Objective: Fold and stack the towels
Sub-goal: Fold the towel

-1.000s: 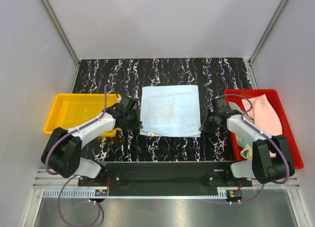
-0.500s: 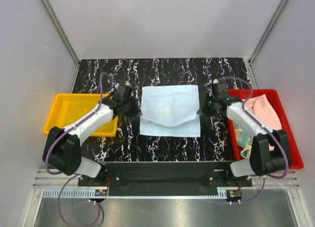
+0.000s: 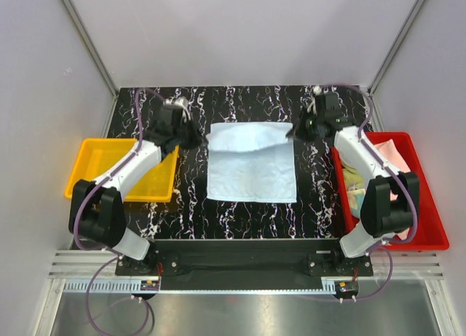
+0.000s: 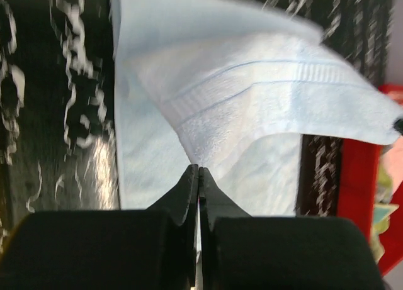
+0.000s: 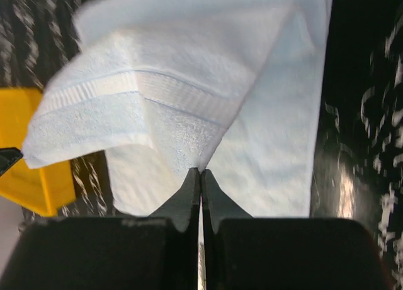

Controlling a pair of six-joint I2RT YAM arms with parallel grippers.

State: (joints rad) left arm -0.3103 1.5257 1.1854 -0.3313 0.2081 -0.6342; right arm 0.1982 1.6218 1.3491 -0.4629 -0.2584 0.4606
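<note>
Left gripper [image 4: 198,172] of mine is pinched tight on one corner of the light blue towel [image 3: 251,172], its fingers pressed together with the cloth between them. My right gripper [image 5: 201,172] is clamped the same way on the opposite corner. Between the two, the held edge hangs lifted above the far part of the towel. The rest lies flat in the middle of the black marbled table [image 3: 240,103]. A yellow tray [image 3: 109,165] sits to the left. A red tray [image 3: 437,237] on the right holds other cloths, one of them a pink towel [image 3: 391,149].
</note>
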